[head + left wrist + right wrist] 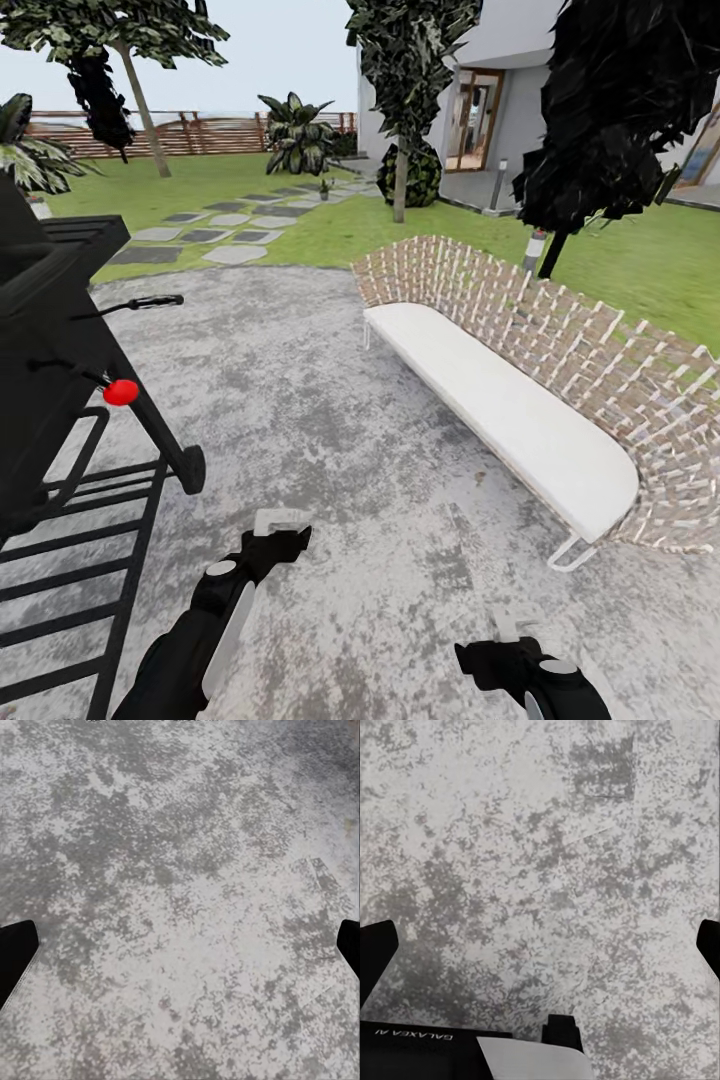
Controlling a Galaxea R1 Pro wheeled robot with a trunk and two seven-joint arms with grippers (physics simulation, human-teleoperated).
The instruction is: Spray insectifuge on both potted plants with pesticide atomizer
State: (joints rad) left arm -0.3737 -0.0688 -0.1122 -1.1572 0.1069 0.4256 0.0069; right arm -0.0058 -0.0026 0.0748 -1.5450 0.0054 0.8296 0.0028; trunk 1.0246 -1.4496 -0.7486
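Green lawn (200, 180) with grey stepping stones (205, 236), brown slatted fence (210, 135), left gripper (180, 952) and right gripper (540, 952) spread wide, empty, over mottled paving (180, 832)

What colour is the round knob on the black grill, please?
Bright red knob, seen best in the head view, on the grill at left.

- mottled grey paving (330, 420) all over the patio
- white-cushioned wicker bench (520, 400) on the right
- black grill (60, 340) on the left
- lawn (330, 225), stepping stones (205, 235), wooden fence (190, 135) out back
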